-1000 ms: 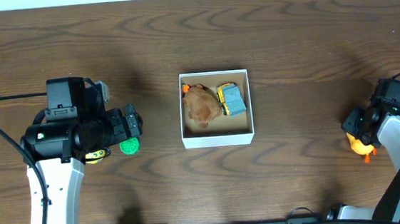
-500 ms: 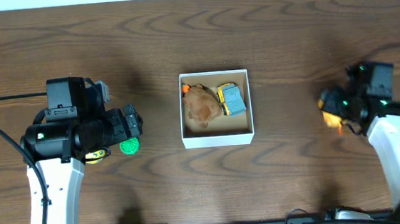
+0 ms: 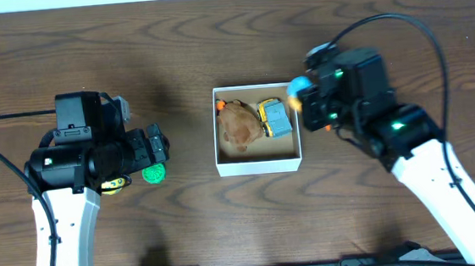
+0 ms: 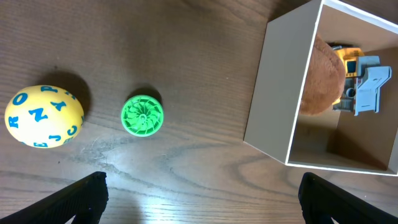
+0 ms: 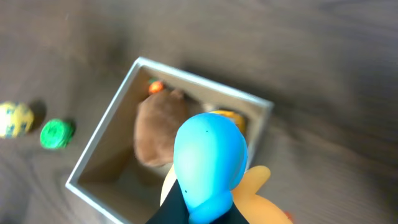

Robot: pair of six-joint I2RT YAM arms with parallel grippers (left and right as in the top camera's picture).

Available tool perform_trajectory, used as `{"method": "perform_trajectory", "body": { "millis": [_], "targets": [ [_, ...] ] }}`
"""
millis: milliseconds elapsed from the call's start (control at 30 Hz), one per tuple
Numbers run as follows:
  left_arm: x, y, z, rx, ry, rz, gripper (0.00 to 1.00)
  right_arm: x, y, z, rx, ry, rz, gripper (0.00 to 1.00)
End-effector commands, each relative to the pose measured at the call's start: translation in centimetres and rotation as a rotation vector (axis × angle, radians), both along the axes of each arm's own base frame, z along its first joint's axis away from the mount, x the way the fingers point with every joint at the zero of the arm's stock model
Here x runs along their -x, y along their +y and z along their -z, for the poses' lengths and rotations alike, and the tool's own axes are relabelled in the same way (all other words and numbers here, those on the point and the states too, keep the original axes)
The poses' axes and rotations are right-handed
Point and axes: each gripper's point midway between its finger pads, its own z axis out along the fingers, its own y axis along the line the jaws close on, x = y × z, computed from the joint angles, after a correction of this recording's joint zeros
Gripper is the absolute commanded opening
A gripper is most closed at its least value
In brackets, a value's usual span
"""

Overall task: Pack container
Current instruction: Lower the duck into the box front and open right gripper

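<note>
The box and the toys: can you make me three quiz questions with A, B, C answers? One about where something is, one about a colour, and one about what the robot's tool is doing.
1. Where is the green toy?
A) on the table, outside the box
B) inside the box
C) on top of the brown plush

2. What colour are the letters on the yellow ball?
A) red
B) blue
C) black

3. What is the right tool doing?
A) open, holding nothing
B) shut on a blue-and-yellow toy
C) resting flat on the table

Answers:
1. A, the left wrist view shows it on bare wood between the ball and the box's white wall.
2. B, the letters show up blue in the left wrist view.
3. B, the right wrist view shows the toy gripped above the box.
</note>
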Motion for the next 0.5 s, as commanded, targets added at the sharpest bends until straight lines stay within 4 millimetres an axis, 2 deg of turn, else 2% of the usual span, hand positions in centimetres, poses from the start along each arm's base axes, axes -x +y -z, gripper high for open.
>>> {"method": "perform_trajectory", "body": {
  "millis": [0, 267, 467],
  "targets": [
    [-0.3, -0.1, -0.7, 0.008, -0.021, 0.000, 0.98, 0.3, 2.4, 1.6, 0.048, 0.023, -0.076, 0.01],
    [-0.3, -0.1, -0.7, 0.008, -0.021, 0.000, 0.98, 2.4, 7.1, 8.1, 0.126, 0.168, -0.212, 0.01],
    [-0.2, -0.1, -0.7, 0.008, -0.020, 0.000, 0.98, 4.9, 9.6, 12.5, 0.178, 0.283, -0.303, 0.01]
  ]
}}
